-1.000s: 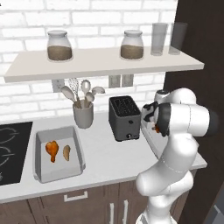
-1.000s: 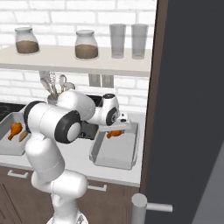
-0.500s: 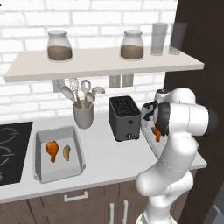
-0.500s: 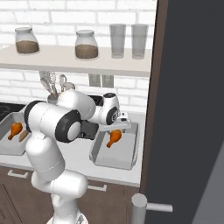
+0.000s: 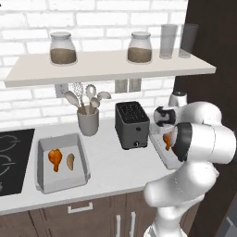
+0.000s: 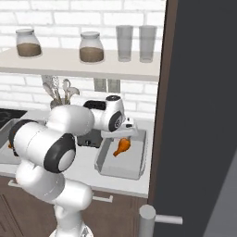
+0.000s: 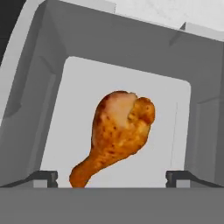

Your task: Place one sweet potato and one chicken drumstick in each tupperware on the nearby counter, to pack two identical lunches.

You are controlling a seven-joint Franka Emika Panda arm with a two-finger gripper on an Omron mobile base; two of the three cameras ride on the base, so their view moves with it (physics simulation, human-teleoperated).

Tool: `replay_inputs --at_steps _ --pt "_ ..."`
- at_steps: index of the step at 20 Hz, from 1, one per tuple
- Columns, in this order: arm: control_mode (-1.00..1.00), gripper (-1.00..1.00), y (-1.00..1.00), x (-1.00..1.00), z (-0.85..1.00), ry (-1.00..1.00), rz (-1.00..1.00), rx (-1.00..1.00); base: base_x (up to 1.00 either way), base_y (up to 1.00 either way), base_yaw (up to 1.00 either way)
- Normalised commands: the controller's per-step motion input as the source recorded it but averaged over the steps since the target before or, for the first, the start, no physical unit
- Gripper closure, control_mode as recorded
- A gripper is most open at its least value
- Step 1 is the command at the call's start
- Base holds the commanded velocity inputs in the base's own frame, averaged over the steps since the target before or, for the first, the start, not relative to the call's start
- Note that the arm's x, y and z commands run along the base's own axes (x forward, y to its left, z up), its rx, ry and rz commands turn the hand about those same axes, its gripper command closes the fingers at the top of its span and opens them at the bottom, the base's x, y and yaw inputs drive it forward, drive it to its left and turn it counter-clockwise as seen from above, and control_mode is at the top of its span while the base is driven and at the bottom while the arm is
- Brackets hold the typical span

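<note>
My gripper [image 6: 129,134] hangs open over the right tupperware [image 6: 118,173], by the dark tall cabinet. A browned chicken drumstick [image 6: 122,146] lies free inside that tray. In the hand view the drumstick [image 7: 116,130] rests on the tray floor, thick end away from me, with my gripper [image 7: 111,177] spread wide on either side of its bone end and not touching it. The left tupperware [image 5: 86,163] stands further left on the counter [image 5: 121,163]. It holds a second drumstick [image 5: 54,159] and a pale sweet potato [image 5: 70,160].
A black toaster [image 5: 132,124] stands between the two trays. A grey utensil holder [image 5: 88,121] sits behind the left tray and a black cooktop [image 5: 11,157] at far left. A shelf with jars [image 5: 63,48] and glasses hangs overhead. The dark tall cabinet [image 6: 199,115] bounds the right side.
The jaws have opened wide and let go of the drumstick, which has dropped from between the fingers down into the right tupperware.
</note>
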Motion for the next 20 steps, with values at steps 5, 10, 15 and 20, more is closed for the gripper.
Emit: replay_inputs --at_steps 5,10,15,20 --pt "-1.00 -1.00 0.46 -0.73 0.79 -0.10 0.00 0.00 0.00 0.00 0.00" --pt "-1.00 -1.00 0.30 -0.94 0.72 -0.09 -0.02 0.00 0.00 0.00 0.00" --pt "-1.00 -1.00 0.36 -0.99 0.55 -0.10 -0.11 0.06 0.00 0.00 0.00" --pt "-1.00 -1.00 0.23 -0.89 0.51 -0.05 -0.24 0.20 0.00 0.00 0.00"
